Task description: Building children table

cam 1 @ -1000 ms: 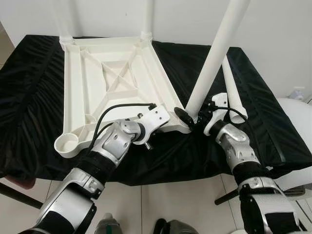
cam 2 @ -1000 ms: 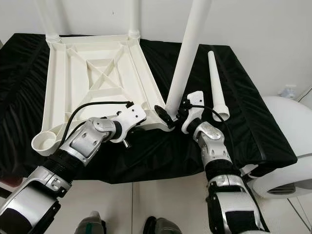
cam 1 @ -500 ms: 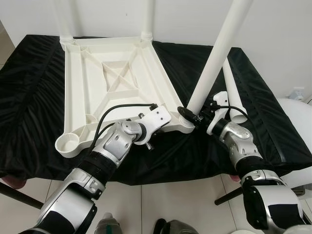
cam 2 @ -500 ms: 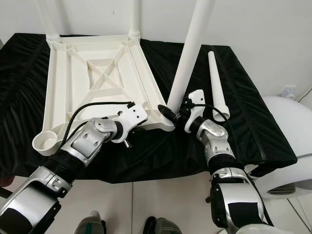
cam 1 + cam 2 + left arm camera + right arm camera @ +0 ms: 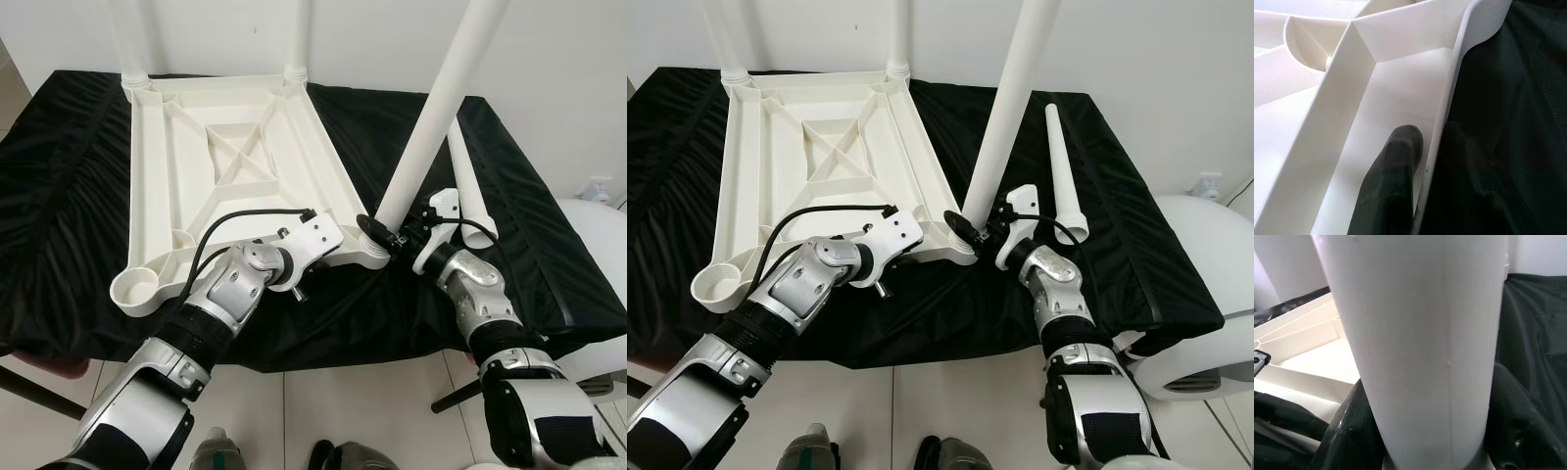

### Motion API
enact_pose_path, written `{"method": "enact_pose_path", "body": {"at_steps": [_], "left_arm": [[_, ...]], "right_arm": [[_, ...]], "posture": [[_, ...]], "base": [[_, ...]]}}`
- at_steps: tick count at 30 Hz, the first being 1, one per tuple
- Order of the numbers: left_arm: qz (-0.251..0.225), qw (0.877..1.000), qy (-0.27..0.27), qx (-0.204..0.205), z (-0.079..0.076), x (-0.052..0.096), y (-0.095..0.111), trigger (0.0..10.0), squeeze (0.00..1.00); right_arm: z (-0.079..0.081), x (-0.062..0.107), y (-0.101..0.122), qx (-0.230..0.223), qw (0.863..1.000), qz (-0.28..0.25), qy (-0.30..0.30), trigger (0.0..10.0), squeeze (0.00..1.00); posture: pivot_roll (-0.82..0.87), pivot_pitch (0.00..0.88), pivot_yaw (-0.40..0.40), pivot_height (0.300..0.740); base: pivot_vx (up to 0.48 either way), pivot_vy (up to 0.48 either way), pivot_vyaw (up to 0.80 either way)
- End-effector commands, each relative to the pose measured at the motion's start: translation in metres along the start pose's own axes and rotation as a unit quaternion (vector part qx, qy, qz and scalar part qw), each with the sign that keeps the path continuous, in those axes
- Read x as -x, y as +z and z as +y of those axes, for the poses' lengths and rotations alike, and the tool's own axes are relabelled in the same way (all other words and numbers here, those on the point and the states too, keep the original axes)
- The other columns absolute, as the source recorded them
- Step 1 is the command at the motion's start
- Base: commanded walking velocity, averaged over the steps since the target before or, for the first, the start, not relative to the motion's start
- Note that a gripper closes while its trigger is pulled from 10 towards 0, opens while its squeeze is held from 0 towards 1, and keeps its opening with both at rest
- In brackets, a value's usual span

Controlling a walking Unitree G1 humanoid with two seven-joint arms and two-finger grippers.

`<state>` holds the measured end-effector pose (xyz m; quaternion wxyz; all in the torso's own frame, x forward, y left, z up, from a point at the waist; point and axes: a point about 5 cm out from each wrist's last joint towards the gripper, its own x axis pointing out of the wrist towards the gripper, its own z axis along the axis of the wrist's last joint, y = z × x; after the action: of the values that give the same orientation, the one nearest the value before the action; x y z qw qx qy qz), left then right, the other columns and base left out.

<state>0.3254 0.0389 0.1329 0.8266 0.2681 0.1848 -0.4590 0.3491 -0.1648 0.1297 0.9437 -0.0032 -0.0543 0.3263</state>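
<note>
Two legs [image 5: 297,34] already stood upright in the far corners of the upturned white tabletop [image 5: 235,171], which lay on the black-draped table [image 5: 59,196]. Right gripper [image 5: 982,233]: jaws closed around the base of a third leg [image 5: 431,117], tilted, its lower end at the near corner socket just beside the jaws. Left gripper [image 5: 1420,181]: jaws pinched the tabletop's near edge wall, one finger [image 5: 1393,181] inside the frame, the other outside against the cloth. Fourth leg [image 5: 1063,171] lay flat on the cloth, just beyond the right jaws, w/ wide end nearest them. Empty socket [image 5: 135,290] at remaining near corner, well apart from left jaws.
</note>
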Motion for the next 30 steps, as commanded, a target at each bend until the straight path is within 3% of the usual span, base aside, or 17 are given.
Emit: {"method": "enact_pose_path", "body": {"at_steps": [1, 18, 19, 25, 30], "left_arm": [[-0.026, 0.999, -0.004, -0.024, -0.003, 0.001, 0.013, 10.0, 0.00], [-0.024, 1.000, 0.000, -0.020, 0.000, 0.004, 0.012, 10.0, 0.00], [-0.024, 1.000, 0.002, -0.020, 0.002, 0.004, 0.012, 10.0, 0.00], [-0.024, 1.000, 0.005, -0.020, 0.003, 0.006, 0.012, 10.0, 0.00], [-0.023, 1.000, 0.005, -0.020, 0.003, 0.006, 0.011, 10.0, 0.00]], "right_arm": [[0.006, 0.005, -0.014, -0.034, 0.999, 0.005, -0.032, 10.0, 0.00], [0.040, -0.008, -0.015, -0.049, 0.990, -0.033, -0.129, 10.0, 0.00], [0.046, -0.014, -0.014, -0.034, 0.988, -0.026, -0.150, 10.0, 0.00], [0.049, -0.020, -0.013, -0.037, 0.973, -0.009, -0.226, 10.0, 0.00], [0.057, -0.024, -0.012, -0.044, 0.968, -0.006, -0.248, 10.0, 0.00]], "posture": [[0.05, 0.000, -0.081, 0.740], [0.05, 0.015, -0.084, 0.740], [0.05, 0.016, -0.085, 0.740], [0.06, 0.018, -0.087, 0.740], [0.06, 0.021, -0.088, 0.740]], "base": [[0.000, 0.000, 0.00], [0.000, 0.000, 0.00], [0.000, 0.000, 0.00], [0.000, 0.000, 0.00], [0.000, 0.000, 0.00]]}}
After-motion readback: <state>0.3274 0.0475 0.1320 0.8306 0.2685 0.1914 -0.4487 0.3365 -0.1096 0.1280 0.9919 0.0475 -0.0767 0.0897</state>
